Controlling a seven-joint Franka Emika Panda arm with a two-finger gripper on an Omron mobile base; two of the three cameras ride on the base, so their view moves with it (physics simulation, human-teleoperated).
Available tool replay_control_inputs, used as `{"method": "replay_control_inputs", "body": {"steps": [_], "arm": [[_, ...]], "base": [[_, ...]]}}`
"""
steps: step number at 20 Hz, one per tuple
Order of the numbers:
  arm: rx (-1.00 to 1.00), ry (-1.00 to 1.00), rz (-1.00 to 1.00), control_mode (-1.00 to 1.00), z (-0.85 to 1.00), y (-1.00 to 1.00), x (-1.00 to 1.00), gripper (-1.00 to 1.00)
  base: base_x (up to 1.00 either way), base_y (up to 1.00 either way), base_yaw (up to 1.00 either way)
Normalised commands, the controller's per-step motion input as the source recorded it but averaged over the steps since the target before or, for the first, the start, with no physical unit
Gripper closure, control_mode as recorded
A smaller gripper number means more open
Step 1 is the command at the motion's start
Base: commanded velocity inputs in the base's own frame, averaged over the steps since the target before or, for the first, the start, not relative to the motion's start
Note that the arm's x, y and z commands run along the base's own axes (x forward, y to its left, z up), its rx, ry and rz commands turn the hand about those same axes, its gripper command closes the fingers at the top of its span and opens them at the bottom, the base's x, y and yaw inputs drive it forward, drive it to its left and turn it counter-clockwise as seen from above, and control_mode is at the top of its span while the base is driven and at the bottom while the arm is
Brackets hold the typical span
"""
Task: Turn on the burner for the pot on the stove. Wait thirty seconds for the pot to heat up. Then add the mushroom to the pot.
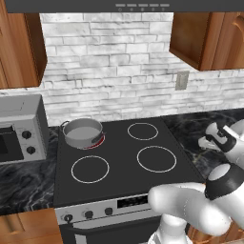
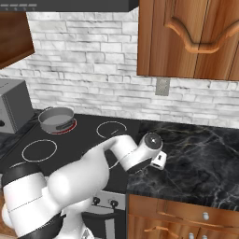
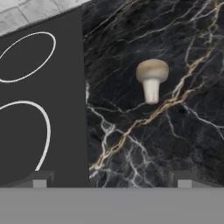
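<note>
Lying in the hand view's upper right, tiny pale beige mushroom (image 3: 152,78) seems light, fragile; wide-apart gripper (image 3: 111,181) should pinch its cap gently.

The stove (image 1: 119,157) top is smooth black glass, its front panel (image 1: 105,207) brushed silver metal. On it, the pot (image 1: 83,132) is dull grey steel. Beside the stove, the counter (image 3: 175,131) is glossy black veined marble; the mushroom (image 3: 152,78) is matt beige.
</note>
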Motion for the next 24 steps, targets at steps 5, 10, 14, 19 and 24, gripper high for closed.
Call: {"method": "replay_control_inputs", "body": {"steps": [5, 10, 14, 19, 24], "arm": [[0.00, 0.00, 0.00, -1.00, -0.29, -0.16, 0.27, -1.00], [0.00, -0.01, 0.00, -1.00, -0.19, -0.22, 0.26, -1.00], [0.00, -0.08, 0.00, -1.00, -0.07, -0.23, 0.31, -1.00], [0.00, -0.03, 0.00, -1.00, -0.05, -0.09, 0.39, -1.00], [0.00, -0.02, 0.00, -1.00, -0.07, 0.00, 0.38, -1.00]], "base": [[0.00, 0.00, 0.00], [0.00, 0.00, 0.00], [0.00, 0.00, 0.00], [0.00, 0.00, 0.00], [0.00, 0.00, 0.00]]}}
